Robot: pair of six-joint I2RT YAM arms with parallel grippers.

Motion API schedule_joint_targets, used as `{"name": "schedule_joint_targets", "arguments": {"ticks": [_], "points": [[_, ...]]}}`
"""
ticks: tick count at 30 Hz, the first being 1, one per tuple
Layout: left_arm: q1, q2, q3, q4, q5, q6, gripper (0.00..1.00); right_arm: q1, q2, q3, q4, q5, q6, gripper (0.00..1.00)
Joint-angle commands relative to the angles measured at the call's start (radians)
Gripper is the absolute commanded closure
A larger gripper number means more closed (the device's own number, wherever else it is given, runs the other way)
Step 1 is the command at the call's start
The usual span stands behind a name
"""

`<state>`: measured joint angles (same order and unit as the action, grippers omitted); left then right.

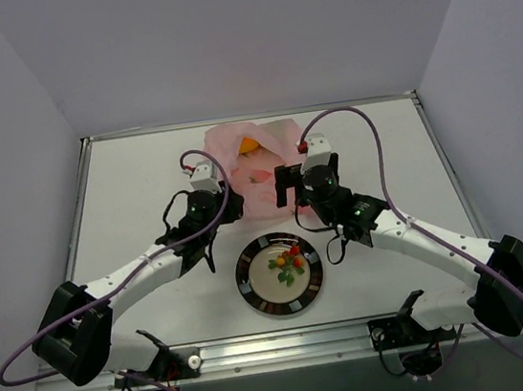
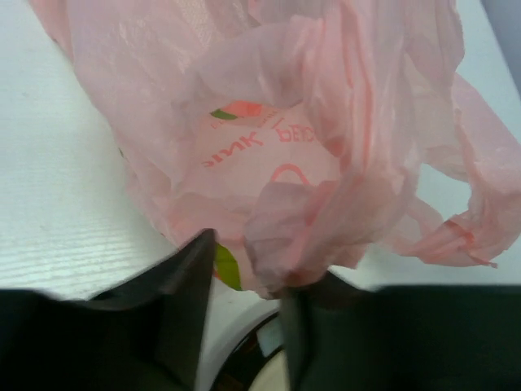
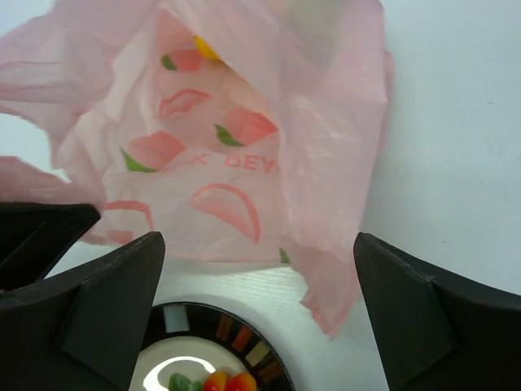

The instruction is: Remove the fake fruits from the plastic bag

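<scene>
- I am looking at the pink plastic bag point(image 1: 257, 172) lying on the table point(image 1: 136, 193), just past the plate point(image 1: 251, 291).
- A yellow-orange fruit point(image 3: 205, 47) is peeking out deep inside the bag, at its far end.
- The berry cluster point(image 1: 291, 259) is already sitting on the plate. I am not seeing the round green fruit anywhere.
- The right gripper point(image 3: 256, 244) is hanging over the bag's near edge with its fingers spread wide and nothing between them.
- The left gripper point(image 2: 248, 277) is showing its fingers a little apart, with a fold of the bag between the tips (I cannot tell if they are pinching it or letting go).
- I am guessing the bag is very light, thin and floppy, so it will slide and bunch up if I push it.
- I am guessing the fruit is light, hard and smooth, so it may slip or roll.
- I am thinking of holding a bag fold with one hand and taking the fruit across its narrow middle with the other.
</scene>
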<state>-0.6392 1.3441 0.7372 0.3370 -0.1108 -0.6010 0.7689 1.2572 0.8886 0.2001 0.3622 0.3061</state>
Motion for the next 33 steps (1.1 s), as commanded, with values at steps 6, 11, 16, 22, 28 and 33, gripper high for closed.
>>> {"name": "schedule_joint_targets", "arguments": {"ticks": [6,11,16,22,28,33], "points": [[0.003,0.096,0.123,-0.059,-0.102,0.087,0.29,-0.213,0.163,-0.036,0.135,-0.164,0.027,0.01],[0.019,0.214,0.259,-0.098,-0.197,0.113,0.09,-0.261,0.353,0.059,0.260,-0.308,-0.041,0.02],[0.061,0.337,0.370,-0.104,-0.207,0.133,0.25,-0.324,0.467,0.128,0.393,-0.423,-0.045,0.79],[0.069,0.189,0.312,-0.061,-0.199,0.144,0.98,-0.301,0.340,0.153,0.262,-0.378,-0.087,1.00],[0.042,-0.022,0.306,-0.151,-0.164,0.119,0.98,-0.278,0.107,0.200,0.092,-0.365,-0.061,1.00],[0.041,-0.043,0.402,-0.223,-0.113,0.118,0.98,-0.327,0.111,0.338,0.047,-0.393,-0.079,1.00]]}}
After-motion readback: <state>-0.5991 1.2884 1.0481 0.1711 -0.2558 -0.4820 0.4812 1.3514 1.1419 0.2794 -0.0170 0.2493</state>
